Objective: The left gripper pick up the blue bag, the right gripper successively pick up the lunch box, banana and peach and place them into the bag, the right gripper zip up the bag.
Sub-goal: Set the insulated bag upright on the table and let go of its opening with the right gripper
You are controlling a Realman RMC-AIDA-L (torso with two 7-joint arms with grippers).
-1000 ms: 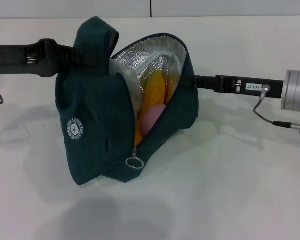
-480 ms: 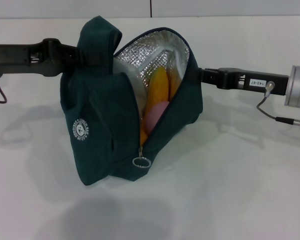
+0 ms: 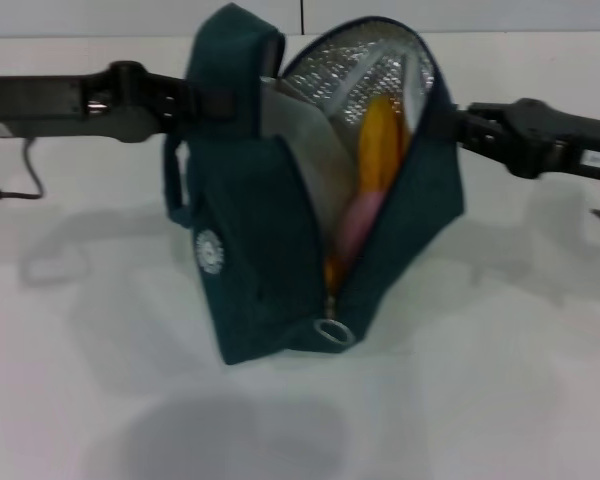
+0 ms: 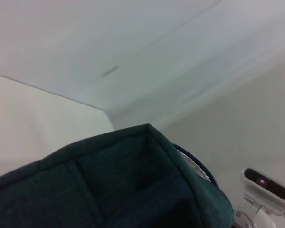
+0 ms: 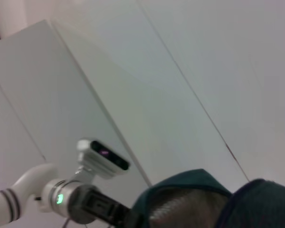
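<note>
- The dark blue fabric lunch bag (image 3: 270, 230) with a silver foil lining sits in the centre of the head view, held up between the two arms with its open mouth turned toward the camera
- The left gripper (image 3: 195, 100) reaches in from the upper left of the head view and meets the bag's upper handle loop; its fingers are almost closed on the handle
- The right gripper (image 3: 450, 120) reaches in from the upper right of the head view and meets the bag's far rim at the right edge of the opening; its fingers are almost closed on the rim too
- Inside the opening, a long yellow banana (image 3: 378, 150) stands upright against the foil lining, slightly right of centre
- Just below the banana a rounded pink peach (image 3: 355, 222) shows in the lower part of the opening
- To the left of the fruit a pale, flat-sided lunch box (image 3: 315, 165) fills the inner left of the bag
- The zip is undone; its round metal ring pull (image 3: 332, 333) hangs at the lower end of the opening, low in the centre of the frame
- A small round white logo patch (image 3: 210, 251) sits on the bag's left side
- Below lies the white table top (image 3: 480, 400), where the bag's shadow falls in the lower centre
</note>
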